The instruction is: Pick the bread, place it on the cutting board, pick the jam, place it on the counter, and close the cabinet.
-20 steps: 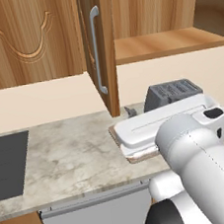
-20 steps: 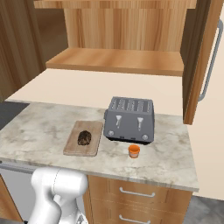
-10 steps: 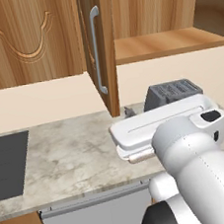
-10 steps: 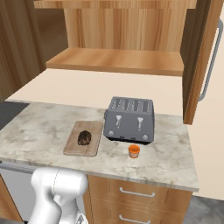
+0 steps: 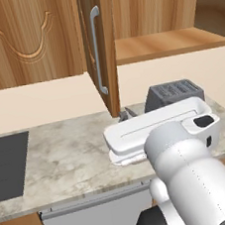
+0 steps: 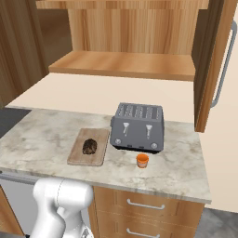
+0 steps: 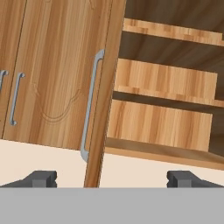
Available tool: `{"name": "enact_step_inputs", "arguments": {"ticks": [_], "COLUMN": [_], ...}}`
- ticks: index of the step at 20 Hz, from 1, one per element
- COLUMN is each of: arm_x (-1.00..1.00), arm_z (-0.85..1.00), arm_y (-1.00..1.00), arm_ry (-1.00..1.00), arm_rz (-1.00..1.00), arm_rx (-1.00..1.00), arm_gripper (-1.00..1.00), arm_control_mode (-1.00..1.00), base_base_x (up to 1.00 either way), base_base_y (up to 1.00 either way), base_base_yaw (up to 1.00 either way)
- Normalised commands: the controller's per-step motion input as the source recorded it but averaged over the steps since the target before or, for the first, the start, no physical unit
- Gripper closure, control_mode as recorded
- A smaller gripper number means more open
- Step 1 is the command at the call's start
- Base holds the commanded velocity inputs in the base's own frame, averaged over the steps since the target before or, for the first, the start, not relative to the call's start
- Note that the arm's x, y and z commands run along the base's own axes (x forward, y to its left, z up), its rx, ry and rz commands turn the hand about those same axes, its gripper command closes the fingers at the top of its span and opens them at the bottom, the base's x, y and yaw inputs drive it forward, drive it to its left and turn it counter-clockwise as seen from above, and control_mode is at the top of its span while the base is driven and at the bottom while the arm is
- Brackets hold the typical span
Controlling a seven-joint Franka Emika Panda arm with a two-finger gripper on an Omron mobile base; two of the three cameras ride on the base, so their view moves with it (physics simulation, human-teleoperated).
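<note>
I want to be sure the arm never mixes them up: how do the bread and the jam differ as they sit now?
The bread is a dark brown lumpy ball; the jam is a smooth orange jar. The bread is the bigger one. The bread lies on the cutting board; the jam stands on the bare counter before the toaster. Neither is held.
</note>
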Motion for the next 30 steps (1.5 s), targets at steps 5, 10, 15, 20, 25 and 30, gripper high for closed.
{"name": "enact_step_inputs", "arguments": {"ticks": [5,10,15,20,25,30], "arm_x": [0.10,0.14,0.25,0.31,0.25,0.12], "arm_z": [-0.03,-0.05,-0.06,-0.07,-0.12,-0.16], "arm_y": [0.13,0.14,0.12,0.13,0.16,0.18], "arm_ry": [-0.01,-0.02,-0.01,-0.01,-0.01,-0.06], "arm_rz": [0.00,0.00,0.00,0.00,0.00,-0.03], "arm_rx": [-0.01,-0.02,-0.01,-0.02,-0.01,0.00], "arm_gripper": [-1.00,-1.00,-1.00,-1.00,-1.00,-1.00], "arm_control_mode": [-1.00,-1.00,-1.00,-1.00,-1.00,-1.00], "base_base_x": [0.00,0.00,0.00,0.00,0.00,0.00], "base_base_y": [0.00,0.00,0.00,0.00,0.00,0.00], "base_base_yaw": [0.00,0.00,0.00,0.00,0.00,0.00]}}
